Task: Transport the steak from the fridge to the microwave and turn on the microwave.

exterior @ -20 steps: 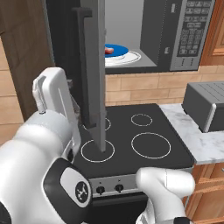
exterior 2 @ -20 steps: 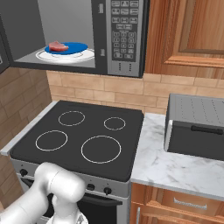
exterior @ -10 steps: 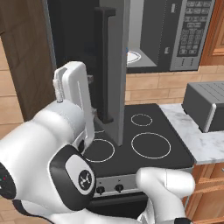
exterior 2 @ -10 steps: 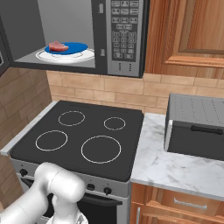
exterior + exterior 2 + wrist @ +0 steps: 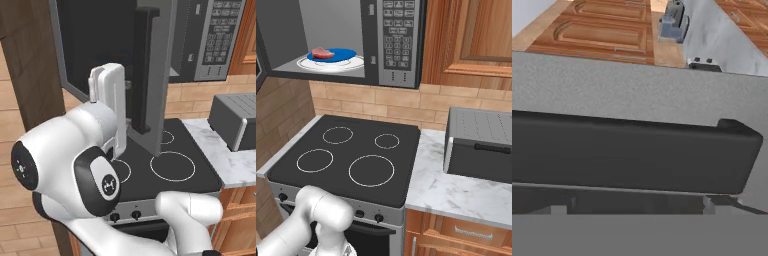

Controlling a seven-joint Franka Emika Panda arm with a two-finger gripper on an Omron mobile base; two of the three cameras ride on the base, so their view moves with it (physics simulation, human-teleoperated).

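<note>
Swinging round since a second ago, the microwave door [image 5: 159,75] now shows its broad dark front in the left base view, and the arm's white forearm has risen close behind it; the plate that was visible past the door a second ago is now hidden there. From the right base view the microwave [image 5: 341,40] is open and unchanged: the steak [image 5: 322,52] lies on a blue plate [image 5: 338,54], which sits on the white turntable [image 5: 331,63] inside the cavity, left of the keypad [image 5: 399,35]. That view also takes in the black stove [image 5: 351,155] below and a grey toaster oven [image 5: 481,145] on the marble bench [image 5: 456,192]. Up close, the hand view gives the door's dark handle [image 5: 632,155] lying across the picture against the grey door face. The jaws are spread wide, gripping nothing.
</note>
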